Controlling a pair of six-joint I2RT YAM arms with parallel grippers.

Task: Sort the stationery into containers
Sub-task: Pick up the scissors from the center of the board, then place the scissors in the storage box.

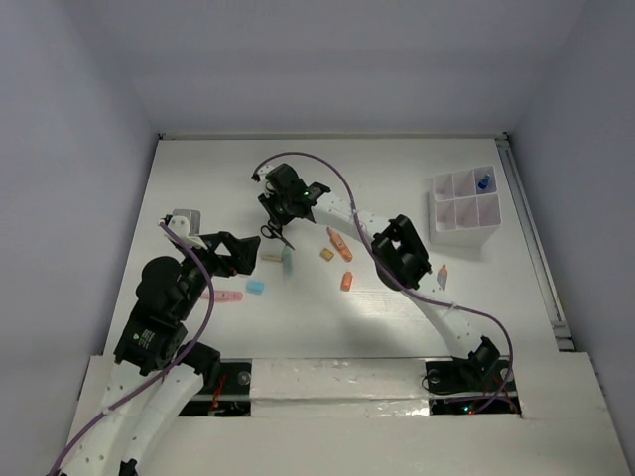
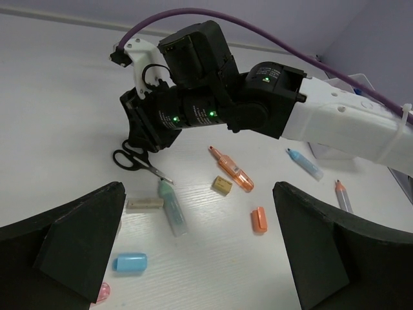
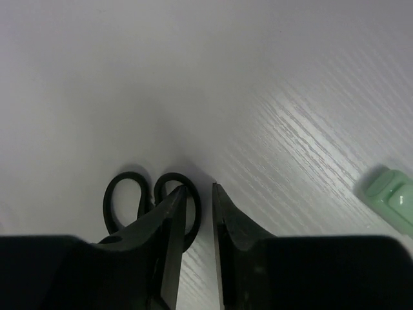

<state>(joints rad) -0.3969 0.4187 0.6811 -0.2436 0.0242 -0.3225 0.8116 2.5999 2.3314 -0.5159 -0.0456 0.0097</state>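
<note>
Black scissors (image 1: 271, 233) lie on the table. My right gripper (image 1: 273, 220) is right over their handles (image 3: 129, 200). Its jaws stand a narrow gap apart (image 3: 200, 186), astride the rim of one handle ring without clamping it. My left gripper (image 2: 199, 187) is wide open and empty above the loose items. These are a mint pen (image 2: 173, 206), a beige stick (image 2: 144, 204), a blue cap (image 2: 131, 262), a tan eraser (image 2: 222, 186), an orange highlighter (image 2: 233, 169) and an orange cap (image 2: 259, 219). The white divided tray (image 1: 463, 230) stands far right and holds a blue clip (image 1: 484, 182).
A pink pen (image 1: 223, 296) lies near my left arm. A grey pen (image 1: 443, 277) lies right of my right arm, and a light blue pen (image 2: 304, 163) lies under it. A small grey object (image 1: 186, 218) sits at the left. The right arm (image 1: 397, 248) spans the table's middle.
</note>
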